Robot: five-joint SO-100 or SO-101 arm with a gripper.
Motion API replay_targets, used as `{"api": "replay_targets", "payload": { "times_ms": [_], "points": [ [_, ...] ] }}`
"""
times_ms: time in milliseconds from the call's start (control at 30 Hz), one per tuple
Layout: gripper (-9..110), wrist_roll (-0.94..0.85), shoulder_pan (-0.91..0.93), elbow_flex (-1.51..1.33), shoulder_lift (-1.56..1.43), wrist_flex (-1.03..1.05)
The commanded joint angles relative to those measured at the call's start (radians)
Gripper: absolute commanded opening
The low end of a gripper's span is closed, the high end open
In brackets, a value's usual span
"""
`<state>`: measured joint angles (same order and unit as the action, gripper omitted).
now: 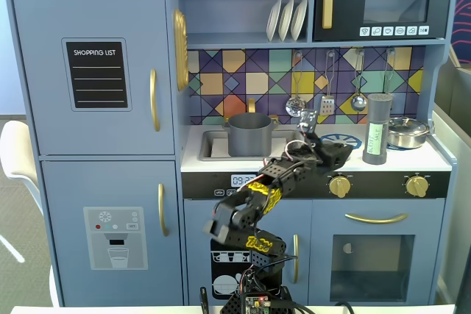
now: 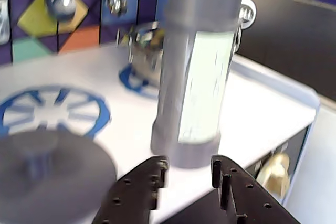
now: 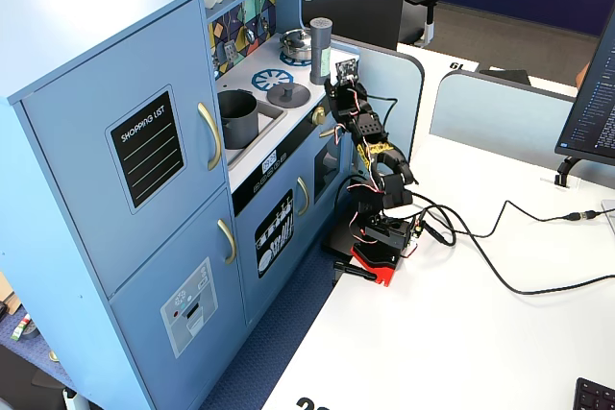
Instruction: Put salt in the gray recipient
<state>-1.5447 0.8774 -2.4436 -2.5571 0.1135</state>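
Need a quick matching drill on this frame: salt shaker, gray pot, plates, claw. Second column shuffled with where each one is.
Things:
1. salt shaker
2. gray pot
3. plates
4. claw

Places:
A. in the sink
B. on the upper shelf, standing on edge
C. upright on the counter, near the steel pan
D. open, just short of the shaker's base in the wrist view

Pairs: 1-C, 2-A, 3-B, 4-D

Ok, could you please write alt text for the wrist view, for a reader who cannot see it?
A tall gray salt shaker stands upright on a white toy-kitchen counter, just beyond the open black jaws at the bottom edge. A gray lid lies at left, near blue burner rings.
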Motion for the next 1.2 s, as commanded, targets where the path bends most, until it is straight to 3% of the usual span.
{"api": "replay_targets", "payload": {
  "times_ms": [0,167,300,1167],
  "points": [
    [20,0.037,0.026,0.14,0.098,-0.077],
    [42,0.066,0.054,0.213,0.206,-0.146],
    [49,0.083,0.055,0.279,0.288,-0.189],
    [48,0.107,0.058,0.778,0.873,-0.299]
  ]
}}
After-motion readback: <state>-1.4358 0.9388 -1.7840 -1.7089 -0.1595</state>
